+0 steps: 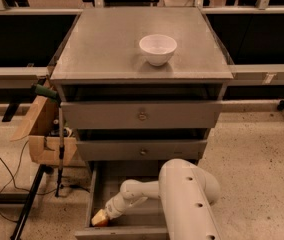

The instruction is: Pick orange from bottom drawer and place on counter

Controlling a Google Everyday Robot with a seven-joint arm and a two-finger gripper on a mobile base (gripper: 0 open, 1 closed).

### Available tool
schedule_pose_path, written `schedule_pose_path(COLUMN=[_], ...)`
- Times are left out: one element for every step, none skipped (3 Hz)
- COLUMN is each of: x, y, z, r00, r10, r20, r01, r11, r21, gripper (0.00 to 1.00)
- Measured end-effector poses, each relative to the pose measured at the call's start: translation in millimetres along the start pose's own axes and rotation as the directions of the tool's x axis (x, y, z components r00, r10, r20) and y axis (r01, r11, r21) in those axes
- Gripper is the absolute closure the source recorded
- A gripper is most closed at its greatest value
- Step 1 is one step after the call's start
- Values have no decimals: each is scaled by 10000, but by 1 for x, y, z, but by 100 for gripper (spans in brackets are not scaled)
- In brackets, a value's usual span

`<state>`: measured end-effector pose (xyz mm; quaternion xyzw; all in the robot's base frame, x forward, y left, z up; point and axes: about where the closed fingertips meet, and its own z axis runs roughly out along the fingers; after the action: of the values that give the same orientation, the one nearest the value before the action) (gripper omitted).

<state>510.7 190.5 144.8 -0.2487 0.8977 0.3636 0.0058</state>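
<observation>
The bottom drawer point(94, 194) is pulled open at the foot of the grey cabinet. My white arm reaches down into it from the lower right. My gripper point(107, 213) is low in the drawer's front left corner. A small orange-yellow patch, the orange point(98, 219), shows right at the gripper's tip, partly hidden by it. I cannot tell whether the gripper holds it. The counter point(102, 44) is the flat grey top of the cabinet, with a white bowl point(158, 49) standing on it right of centre.
The two upper drawers point(141, 115) with round knobs are pushed in above the open one. A cardboard box point(44, 134) and a thin stand with a green handle point(60, 134) are at the cabinet's left. Cables and a black stand leg lie on the floor at left.
</observation>
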Motion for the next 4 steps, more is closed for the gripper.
schedule_pose_path(x=[-2, -2, -2, -5], y=[0, 0, 0, -2], z=[8, 6, -19, -84], r00=[9997, 9997, 9996, 9985], r10=[-162, -164, -265, -542], r20=[-193, -195, -100, -45], r01=[159, 160, 266, 544], r11=[9997, 9997, 9996, 9932], r21=[-183, -184, 133, 1032], gripper=[89, 100, 100, 100])
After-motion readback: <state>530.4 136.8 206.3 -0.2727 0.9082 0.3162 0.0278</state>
